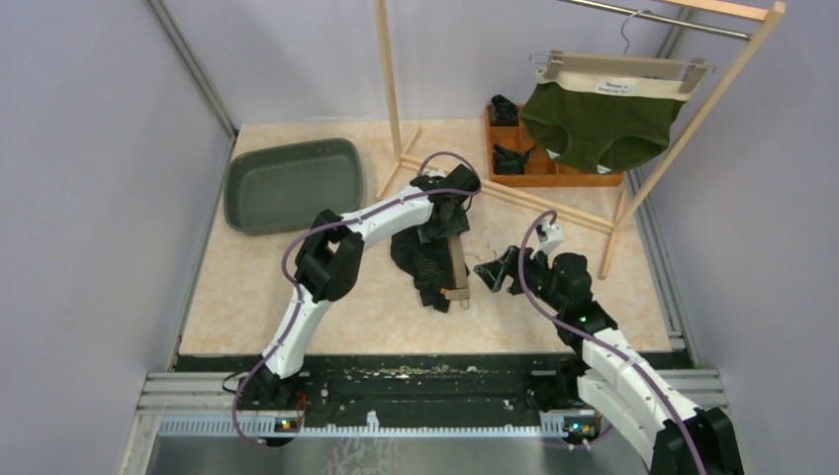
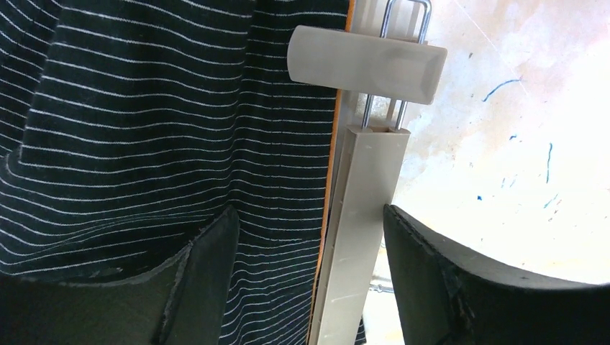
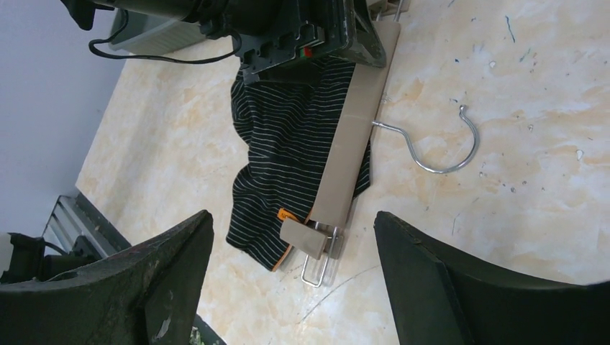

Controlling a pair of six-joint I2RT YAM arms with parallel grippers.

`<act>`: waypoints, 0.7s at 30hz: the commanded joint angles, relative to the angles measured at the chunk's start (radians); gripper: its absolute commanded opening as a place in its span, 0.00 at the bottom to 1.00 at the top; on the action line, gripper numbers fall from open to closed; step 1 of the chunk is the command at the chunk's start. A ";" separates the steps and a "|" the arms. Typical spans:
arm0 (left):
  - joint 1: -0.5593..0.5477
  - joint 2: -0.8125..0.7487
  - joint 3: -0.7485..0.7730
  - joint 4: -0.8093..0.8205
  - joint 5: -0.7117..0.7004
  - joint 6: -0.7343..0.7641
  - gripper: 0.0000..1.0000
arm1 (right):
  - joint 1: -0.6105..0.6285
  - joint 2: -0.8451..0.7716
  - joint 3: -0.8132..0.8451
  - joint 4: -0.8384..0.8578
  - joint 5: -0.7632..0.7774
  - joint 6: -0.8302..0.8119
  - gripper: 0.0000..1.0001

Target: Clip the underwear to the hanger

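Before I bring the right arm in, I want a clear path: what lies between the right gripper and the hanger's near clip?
Only bare tabletop between right gripper and clip; right wrist view shows it.

The underwear (image 1: 418, 259) lies at centre beneath the hanger (image 1: 457, 263) (hook (image 3: 440, 171) pointing right); a tray (image 1: 237, 176) sits behind left, a rack (image 1: 389, 69) behind right.

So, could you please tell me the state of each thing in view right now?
Hanger: lying flat on the table.
Striped underwear: crumpled, partly under the hanger.
Left gripper: jaws open, straddling the hanger bar.
Right gripper: jaws open, empty.
Green underwear: clipped up, hanging on the rack.
Grey tub: empty.
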State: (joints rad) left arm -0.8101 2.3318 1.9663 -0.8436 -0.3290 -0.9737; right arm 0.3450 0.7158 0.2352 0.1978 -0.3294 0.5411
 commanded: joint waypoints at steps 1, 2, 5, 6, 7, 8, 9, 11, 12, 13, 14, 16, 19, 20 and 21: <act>-0.004 0.003 -0.044 -0.019 -0.025 0.029 0.78 | 0.010 -0.007 -0.008 0.039 0.015 -0.016 0.82; -0.004 0.007 -0.044 -0.020 -0.026 0.031 0.78 | 0.009 -0.004 -0.008 0.042 0.016 -0.016 0.82; -0.006 0.018 -0.031 -0.018 -0.036 0.033 0.78 | 0.009 0.003 -0.010 0.048 0.015 -0.015 0.82; -0.007 0.022 -0.024 -0.017 -0.042 0.036 0.78 | 0.009 0.003 -0.010 0.048 0.016 -0.016 0.82; -0.007 0.027 -0.014 -0.017 -0.045 0.038 0.78 | 0.009 0.004 -0.010 0.048 0.016 -0.015 0.82; -0.008 0.035 -0.002 -0.017 -0.045 0.041 0.78 | 0.009 0.005 -0.010 0.048 0.017 -0.015 0.82; -0.009 0.042 0.011 -0.015 -0.044 0.045 0.78 | 0.009 0.004 -0.010 0.046 0.017 -0.015 0.82; -0.009 0.061 0.036 -0.007 -0.041 0.061 0.78 | 0.009 0.002 -0.008 0.042 0.020 -0.016 0.82; -0.010 0.070 0.051 -0.006 -0.039 0.072 0.78 | 0.009 0.002 -0.008 0.040 0.023 -0.016 0.82; -0.011 0.079 0.064 -0.005 -0.039 0.078 0.78 | 0.009 0.001 -0.008 0.037 0.025 -0.016 0.82; -0.011 0.086 0.077 -0.005 -0.040 0.084 0.78 | 0.009 0.000 -0.008 0.035 0.026 -0.018 0.82; -0.011 0.091 0.095 -0.005 -0.039 0.096 0.78 | 0.009 -0.004 -0.011 0.033 0.030 -0.017 0.82; -0.013 0.089 0.097 0.002 -0.042 0.107 0.78 | 0.009 -0.006 -0.013 0.032 0.035 -0.017 0.82; -0.013 0.086 0.096 0.000 -0.047 0.105 0.78 | 0.009 -0.006 -0.014 0.032 0.034 -0.019 0.82; -0.015 0.083 0.095 -0.001 -0.054 0.106 0.78 | 0.009 -0.004 -0.014 0.033 0.035 -0.019 0.82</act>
State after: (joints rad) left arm -0.8181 2.3833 2.0480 -0.8299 -0.3531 -0.8906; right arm 0.3450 0.7212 0.2230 0.1932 -0.3073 0.5411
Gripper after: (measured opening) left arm 0.779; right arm 0.816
